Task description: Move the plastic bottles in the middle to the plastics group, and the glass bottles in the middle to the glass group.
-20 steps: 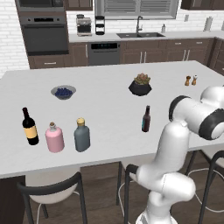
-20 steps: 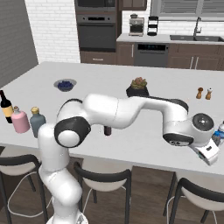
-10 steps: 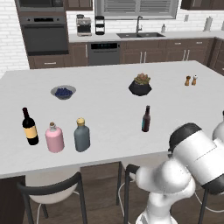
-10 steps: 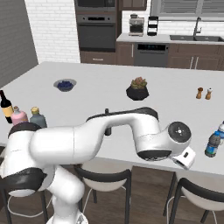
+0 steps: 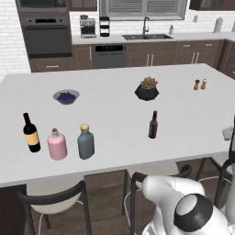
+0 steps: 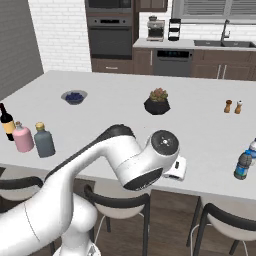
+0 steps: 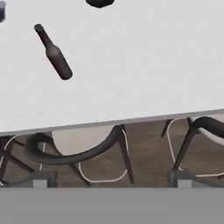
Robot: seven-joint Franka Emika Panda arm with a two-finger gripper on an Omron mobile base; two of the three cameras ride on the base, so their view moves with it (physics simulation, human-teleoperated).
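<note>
Bottles on the island counter (image 5: 114, 105) are partly sorted, as far as I can judge. The pink bottle (image 5: 57, 144) stands upright just beside the grey flask (image 5: 85, 142) and near the wine bottle (image 5: 30, 133), so it looks already placed with the glass group at my left. The water bottle (image 6: 243, 164) stands near the counter's right end, seemingly put with the plastics. What is left is the slim dark bottle (image 5: 153, 125), alone in the middle near the front edge, well apart from the glass group. It stands upright, long axis vertical, neck up; from my hand camera it reads as a slanted shape. My gripper (image 6: 176, 168) hangs at the counter's front edge, jaws spread wide, holding nothing.
</note>
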